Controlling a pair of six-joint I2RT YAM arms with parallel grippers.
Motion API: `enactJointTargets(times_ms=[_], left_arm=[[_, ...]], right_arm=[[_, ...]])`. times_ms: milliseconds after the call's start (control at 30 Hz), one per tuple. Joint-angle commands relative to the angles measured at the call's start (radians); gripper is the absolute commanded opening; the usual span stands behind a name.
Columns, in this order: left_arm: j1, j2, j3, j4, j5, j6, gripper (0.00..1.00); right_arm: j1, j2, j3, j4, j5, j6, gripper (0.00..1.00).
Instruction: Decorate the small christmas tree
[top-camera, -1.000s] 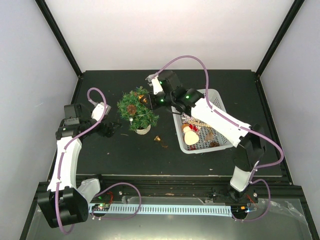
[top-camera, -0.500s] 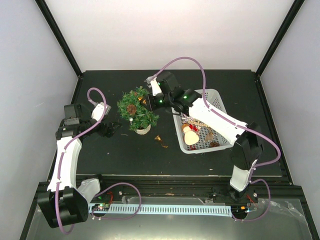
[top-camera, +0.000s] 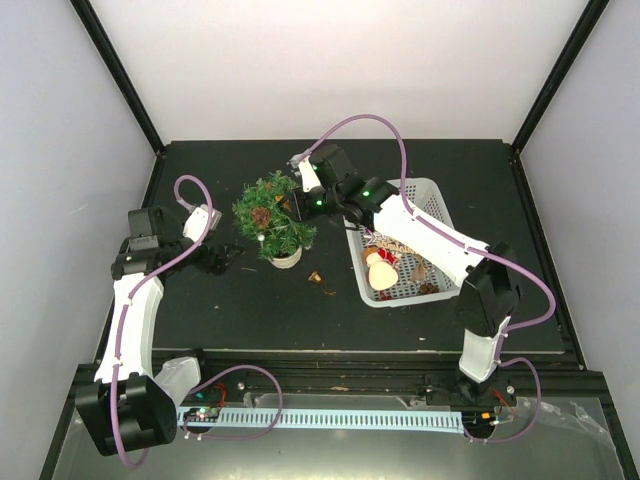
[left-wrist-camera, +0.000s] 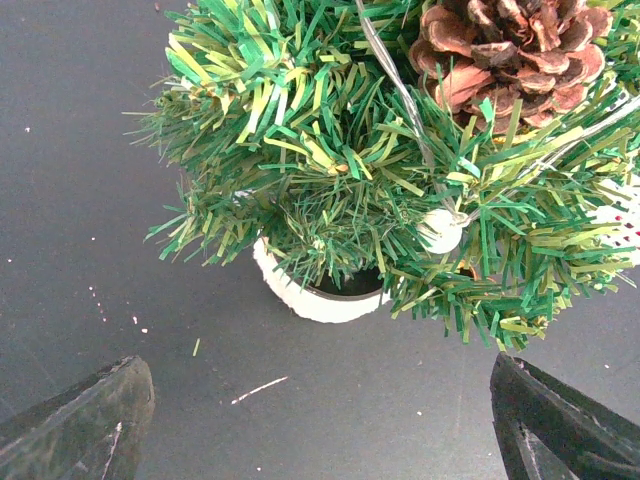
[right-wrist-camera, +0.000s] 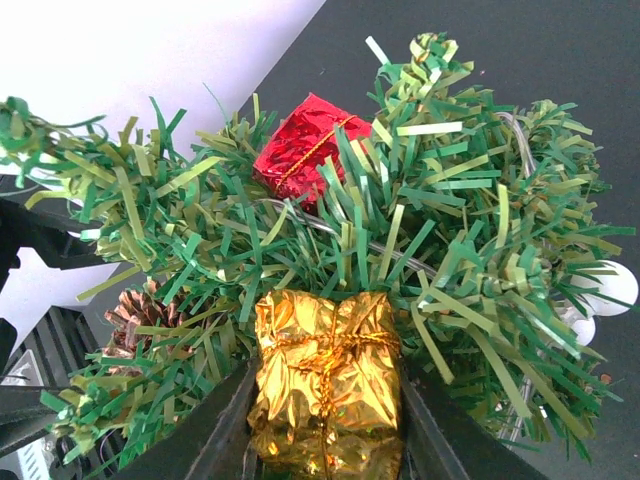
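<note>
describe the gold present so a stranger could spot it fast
Find the small christmas tree left of the white basket on the black table. At its basket-side edge, the right gripper pinches a crinkled foil gift box against the needles. It is gold, unlike the red box sitting in the branches.

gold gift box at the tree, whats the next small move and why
Probably nudge the gold gift box deeper into the small christmas tree before releasing: the right gripper holds it only at the sprigs' outer tips, while the red gift box sits nestled among branches.
</note>
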Motion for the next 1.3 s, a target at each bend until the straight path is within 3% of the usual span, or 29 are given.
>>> enactJointTargets(times_ms=[0,567,833,933,1100,1267], left_arm=[[0.009,-0.006,-0.002,0.003,0.024,0.009,0.92],[0.011,-0.010,0.001,0.002,0.023,0.008,0.92],[0.013,-0.011,-0.001,0.001,0.021,0.009,0.92],[0.013,-0.013,0.000,0.000,0.022,0.009,0.92],[0.014,-0.012,0.000,0.002,0.022,0.008,0.92],[0.014,-0.011,0.000,0.002,0.022,0.008,0.92]], right_arm=[[0.005,-0.024,0.028,-0.032,0.008,-0.002,0.36],[0.006,-0.092,0.026,-0.046,0.056,-0.002,0.51],[0.003,-0.128,0.016,-0.048,0.095,0.003,0.53],[0.004,-0.151,0.001,-0.039,0.097,0.005,0.48],[0.004,-0.180,-0.032,-0.024,0.098,0.014,0.27],[0.003,-0.181,-0.052,-0.023,0.083,0.018,0.23]])
